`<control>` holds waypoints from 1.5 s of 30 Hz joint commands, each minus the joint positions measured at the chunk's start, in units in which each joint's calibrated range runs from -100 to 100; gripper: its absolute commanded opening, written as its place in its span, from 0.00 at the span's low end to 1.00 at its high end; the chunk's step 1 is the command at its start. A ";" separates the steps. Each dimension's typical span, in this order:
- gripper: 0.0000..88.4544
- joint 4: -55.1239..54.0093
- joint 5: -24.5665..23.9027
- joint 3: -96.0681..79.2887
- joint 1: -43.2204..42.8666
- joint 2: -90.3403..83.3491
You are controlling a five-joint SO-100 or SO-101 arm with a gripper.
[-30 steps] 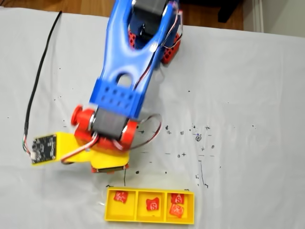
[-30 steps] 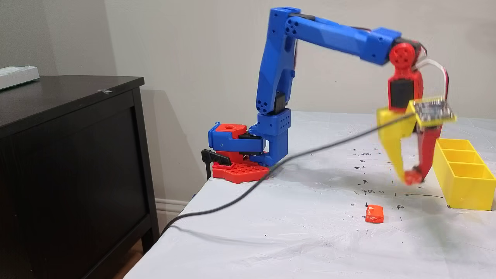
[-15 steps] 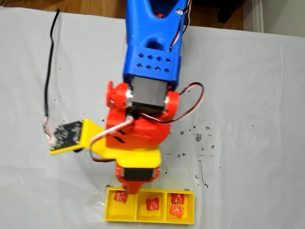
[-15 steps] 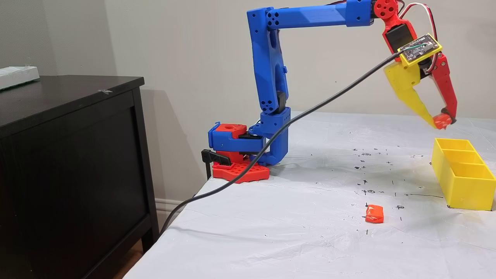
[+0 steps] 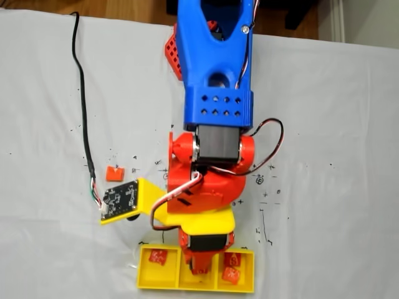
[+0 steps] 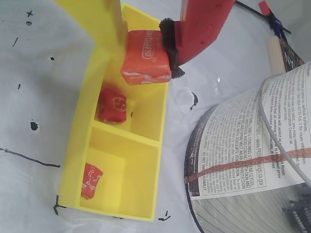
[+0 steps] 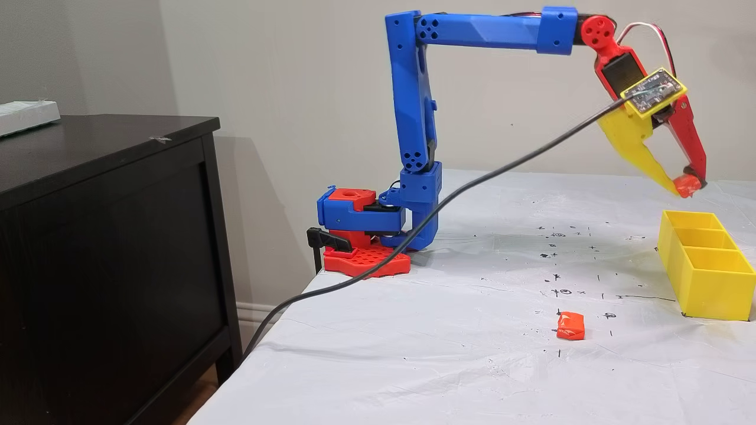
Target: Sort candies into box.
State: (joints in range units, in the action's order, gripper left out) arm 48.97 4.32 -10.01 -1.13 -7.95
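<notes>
My gripper [image 6: 146,54] is shut on an orange-red candy [image 6: 146,57], pinched between the yellow finger [image 6: 104,24] and the red finger [image 6: 199,24]. In the side fixed view the gripper [image 7: 685,188] hangs a good way above the far end of the yellow box [image 7: 709,289]. The box [image 6: 80,141] lies right below in the wrist view, with one candy [image 6: 112,105] in its middle compartment and one [image 6: 91,180] in the near one. From above, the box [image 5: 144,274] shows candies at left [image 5: 156,256] and right [image 5: 232,259]. A loose candy [image 7: 570,326] lies on the table [image 5: 115,174].
A printed paper-wrapped cylinder [image 6: 243,165] stands close to the box's right side in the wrist view. A black cable [image 7: 472,183] hangs from the wrist across the white table. The arm's base [image 7: 360,236] is at the table's back edge, beside a dark cabinet [image 7: 106,236].
The arm has swung right along the box, from over its left compartment to its middle, still holding the candy. The loose candy on the table has come into view from above.
</notes>
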 commanded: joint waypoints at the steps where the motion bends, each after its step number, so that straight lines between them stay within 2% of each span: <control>1: 0.00 -3.08 -0.78 1.13 -0.23 0.91; 11: 0.00 -0.87 -0.68 3.59 -0.86 4.81; 39: 0.00 -7.34 -1.42 2.59 -1.59 9.56; 45: 0.05 -6.52 -0.88 3.59 -1.50 10.50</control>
State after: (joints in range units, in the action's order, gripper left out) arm 42.62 3.05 -9.92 -2.07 3.72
